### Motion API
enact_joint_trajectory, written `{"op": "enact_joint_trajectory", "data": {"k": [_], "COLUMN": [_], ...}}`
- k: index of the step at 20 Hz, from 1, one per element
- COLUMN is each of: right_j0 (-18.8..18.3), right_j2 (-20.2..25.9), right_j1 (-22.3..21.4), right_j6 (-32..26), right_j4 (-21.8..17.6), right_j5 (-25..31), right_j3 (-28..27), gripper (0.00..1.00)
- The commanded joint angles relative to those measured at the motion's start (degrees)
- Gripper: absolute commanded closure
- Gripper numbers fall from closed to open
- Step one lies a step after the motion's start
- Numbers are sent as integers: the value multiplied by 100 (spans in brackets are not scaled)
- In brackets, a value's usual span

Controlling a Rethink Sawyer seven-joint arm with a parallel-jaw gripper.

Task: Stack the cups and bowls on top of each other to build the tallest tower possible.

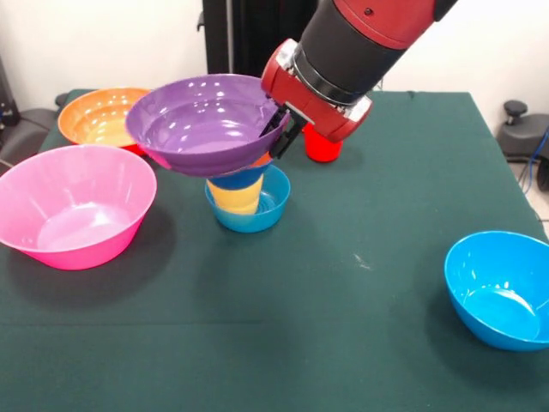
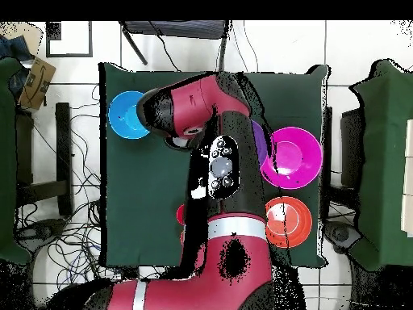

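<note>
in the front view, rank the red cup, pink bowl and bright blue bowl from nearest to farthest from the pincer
1. red cup, just behind the pincer, toward the picture's right.
2. pink bowl, at the picture's left.
3. bright blue bowl, at the front right corner.

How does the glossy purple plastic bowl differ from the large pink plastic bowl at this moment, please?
The purple plastic bowl is held off the table, tilted, with the gripper clamped on its rim, above a small blue bowl holding a yellow cup. The large pink plastic bowl rests upright on the green table, untouched. The pink bowl looks wider and deeper. Both are glossy, round and empty.
</note>
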Motion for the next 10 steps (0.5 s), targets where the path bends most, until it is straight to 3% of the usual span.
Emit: {"op": "enact_joint_trajectory", "data": {"k": [1, 10], "right_j0": [-39, -6], "right_j2": [568, 503], "right_j1": [219, 149], "right_j6": [-1632, -1491], "right_j4": [-82, 301], "right_j5": [448, 872], "right_j3": [-305, -222], "gripper": [100, 100]}}
